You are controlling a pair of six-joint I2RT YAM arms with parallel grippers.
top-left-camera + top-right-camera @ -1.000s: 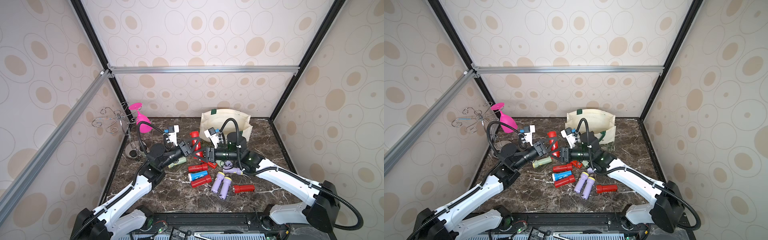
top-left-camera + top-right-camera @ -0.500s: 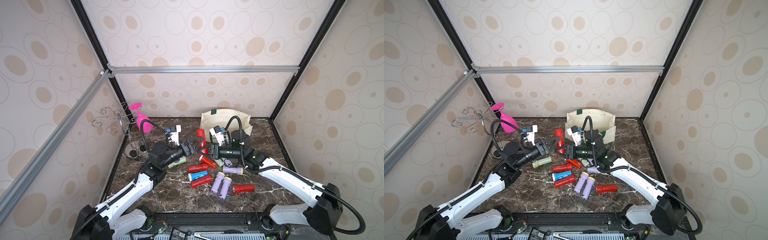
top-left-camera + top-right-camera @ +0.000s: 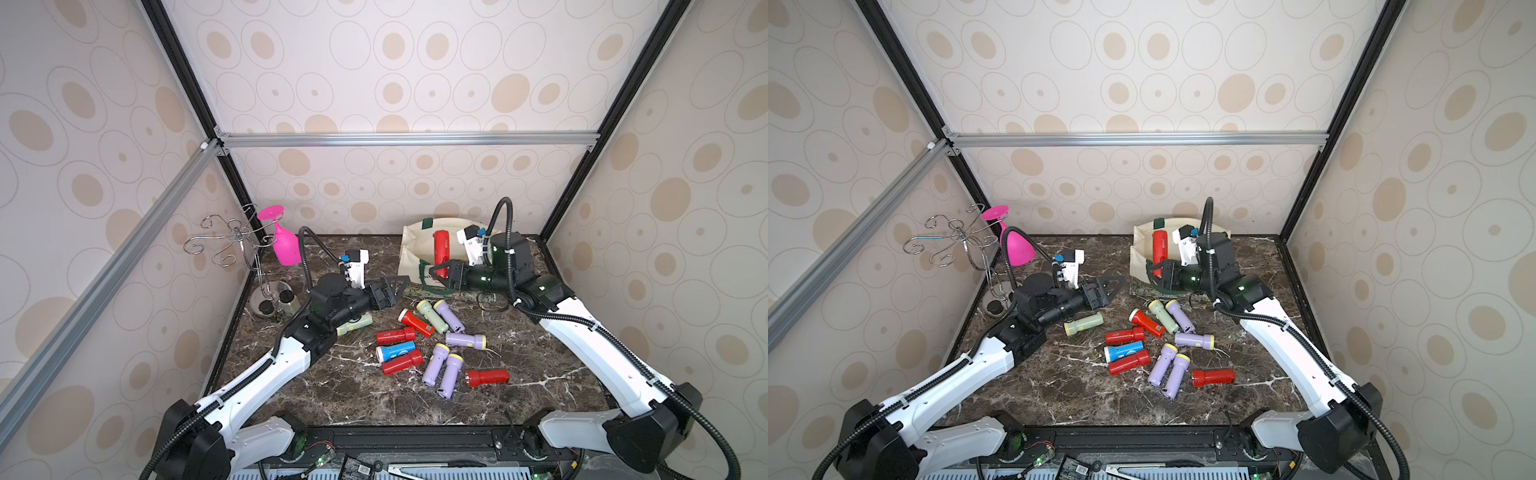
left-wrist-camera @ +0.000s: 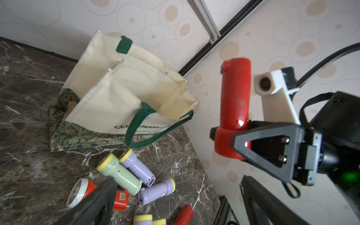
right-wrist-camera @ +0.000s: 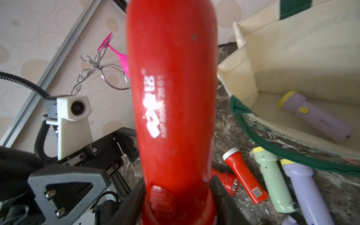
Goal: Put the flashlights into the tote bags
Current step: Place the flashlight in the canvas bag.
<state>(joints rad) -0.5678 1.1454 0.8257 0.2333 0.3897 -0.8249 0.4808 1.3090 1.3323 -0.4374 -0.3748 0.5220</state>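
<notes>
Right gripper clamped on head of red torch, upright, near bag at table back. Left gripper wide apart, empty. 1 lilac torch inside bag; 11 loose torches before it.

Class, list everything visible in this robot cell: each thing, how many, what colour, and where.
loose flashlights: eleven; four red, four lilac, two green, one blue; on the table
held flashlight: one, red, in right pincer
bagged flashlight: one, lilac, inside tote bag
tote bag: one, cream with green handles, table's back
goblet: one, pink, hanging on rack
rack: one, silver, back left corner
left pincer: one, black, open, empty
right pincer: one, black, gripping held flashlight
</notes>
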